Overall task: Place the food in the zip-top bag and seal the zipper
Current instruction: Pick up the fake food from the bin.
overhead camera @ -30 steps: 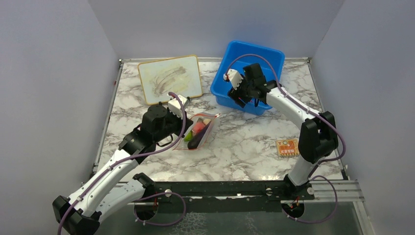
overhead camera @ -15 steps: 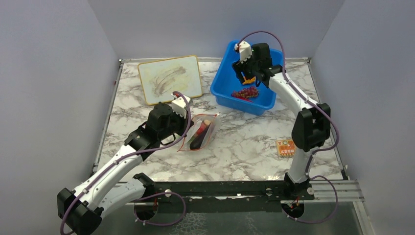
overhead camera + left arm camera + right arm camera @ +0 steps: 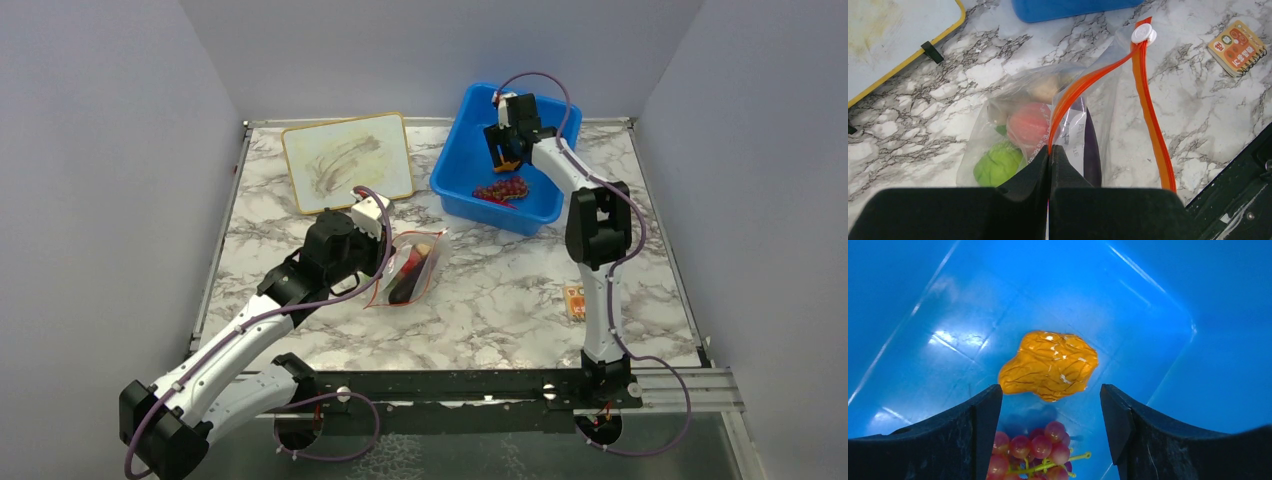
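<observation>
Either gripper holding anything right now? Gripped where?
Left gripper: shut on the zip-top bag, pinching one side of its zipper. Right gripper: open over the orange piece in the blue bin, holding nothing.

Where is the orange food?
The orange piece lies in the blue bin at the back of the table, just right of centre in the top view, beside the grape bunch, under the open right gripper.

Partly behind black left gripper [image 3: 1049, 151]: round green toy lime [image 3: 997, 165], long purple toy eggplant [image 3: 1091, 147]. Cropped at bottom edge: dark red toy grape bunch [image 3: 1030, 447].
</observation>
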